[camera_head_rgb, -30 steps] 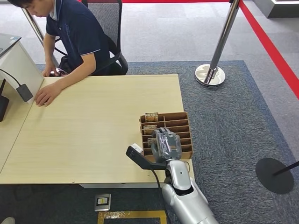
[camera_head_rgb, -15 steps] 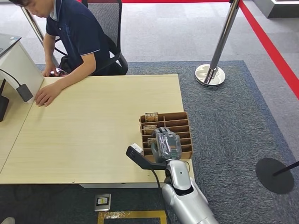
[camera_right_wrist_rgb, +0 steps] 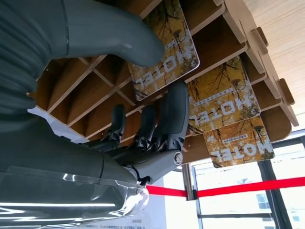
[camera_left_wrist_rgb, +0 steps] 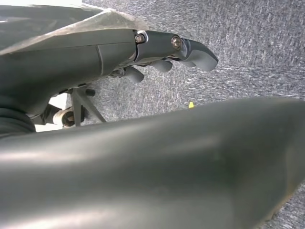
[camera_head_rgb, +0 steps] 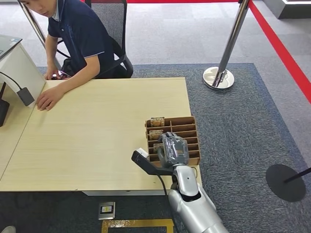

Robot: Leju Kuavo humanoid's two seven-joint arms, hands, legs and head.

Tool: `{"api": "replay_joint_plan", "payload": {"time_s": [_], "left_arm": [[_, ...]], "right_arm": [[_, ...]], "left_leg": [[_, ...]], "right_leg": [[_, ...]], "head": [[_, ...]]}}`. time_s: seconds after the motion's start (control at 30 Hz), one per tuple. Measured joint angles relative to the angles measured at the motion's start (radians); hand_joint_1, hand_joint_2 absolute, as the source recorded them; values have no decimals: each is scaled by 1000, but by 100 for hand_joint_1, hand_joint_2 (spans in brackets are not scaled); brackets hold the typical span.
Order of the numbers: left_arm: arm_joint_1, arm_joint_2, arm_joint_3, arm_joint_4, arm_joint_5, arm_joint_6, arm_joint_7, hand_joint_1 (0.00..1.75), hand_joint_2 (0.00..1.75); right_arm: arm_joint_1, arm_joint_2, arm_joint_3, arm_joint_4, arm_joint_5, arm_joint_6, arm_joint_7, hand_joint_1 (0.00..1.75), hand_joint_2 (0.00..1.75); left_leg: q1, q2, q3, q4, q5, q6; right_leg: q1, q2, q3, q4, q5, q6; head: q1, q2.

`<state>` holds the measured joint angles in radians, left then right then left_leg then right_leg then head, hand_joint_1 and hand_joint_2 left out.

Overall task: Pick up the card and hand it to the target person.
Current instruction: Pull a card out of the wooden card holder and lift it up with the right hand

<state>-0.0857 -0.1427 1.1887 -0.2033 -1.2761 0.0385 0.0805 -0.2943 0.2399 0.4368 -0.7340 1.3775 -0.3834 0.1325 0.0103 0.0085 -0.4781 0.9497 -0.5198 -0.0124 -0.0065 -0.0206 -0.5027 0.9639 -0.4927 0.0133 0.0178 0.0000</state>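
My right hand: my right hand [camera_head_rgb: 173,149] is down over the near rows of the wooden card holder [camera_head_rgb: 190,127], at the table's right front corner.
Grip: my thumb [camera_right_wrist_rgb: 118,40] lies on the printed face of the nearest card [camera_right_wrist_rgb: 163,45] and a dark finger [camera_right_wrist_rgb: 174,112] sits at its lower edge, but the card is not yet pinched between them; my other fingers are curled beside it, near the holder's slats.
The card: it is still standing in its slot, tilted, with the word HOTEL printed on a yellow-brown picture.
Other cards: two more hotel cards [camera_right_wrist_rgb: 226,93] stand in the slots beyond it, apart from my fingers.
My left hand: my left hand [camera_left_wrist_rgb: 169,52] hangs over grey carpet, fingers loosely bent and apart, nothing in them.
Target person: the person [camera_head_rgb: 78,36] in a dark blue shirt sits at the table's far left corner, one hand [camera_head_rgb: 47,98] flat on the table [camera_head_rgb: 95,136], well apart from the holder.
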Motion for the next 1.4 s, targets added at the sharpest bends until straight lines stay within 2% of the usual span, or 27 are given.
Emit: {"api": "replay_joint_plan", "payload": {"time_s": [0.5, 0.8, 1.07, 1.4], "left_arm": [[0, 0, 0, 0, 1, 0, -3, 0, 0], [0, 0, 0, 0, 5, 2, -3, 0, 0], [0, 0, 1, 0, 8, 3, -3, 0, 0], [0, 0, 1, 0, 19, 6, -5, 0, 0]], "right_arm": [[-15, 2, 0, 24, 0, -2, 4, 102, 175], [-26, 7, -3, 39, 6, -6, -8, 151, 175], [-31, 12, -8, 52, 12, -19, -17, 173, 175], [-20, 13, -8, 35, 24, -25, -43, 175, 175]], "left_leg": [[0, 0, 1, 0, 1, 0], [0, 0, 1, 0, 2, -1], [0, 0, 1, 0, 3, -2], [0, 0, 1, 0, 4, -2]], "right_leg": [[0, 0, 1, 0, 1, -1], [0, 0, 1, 0, 2, -2], [0, 0, 1, 1, 3, -3], [0, 0, 0, 1, 4, -3]], "head": [[0, 0], [0, 0], [0, 0], [0, 0]]}}
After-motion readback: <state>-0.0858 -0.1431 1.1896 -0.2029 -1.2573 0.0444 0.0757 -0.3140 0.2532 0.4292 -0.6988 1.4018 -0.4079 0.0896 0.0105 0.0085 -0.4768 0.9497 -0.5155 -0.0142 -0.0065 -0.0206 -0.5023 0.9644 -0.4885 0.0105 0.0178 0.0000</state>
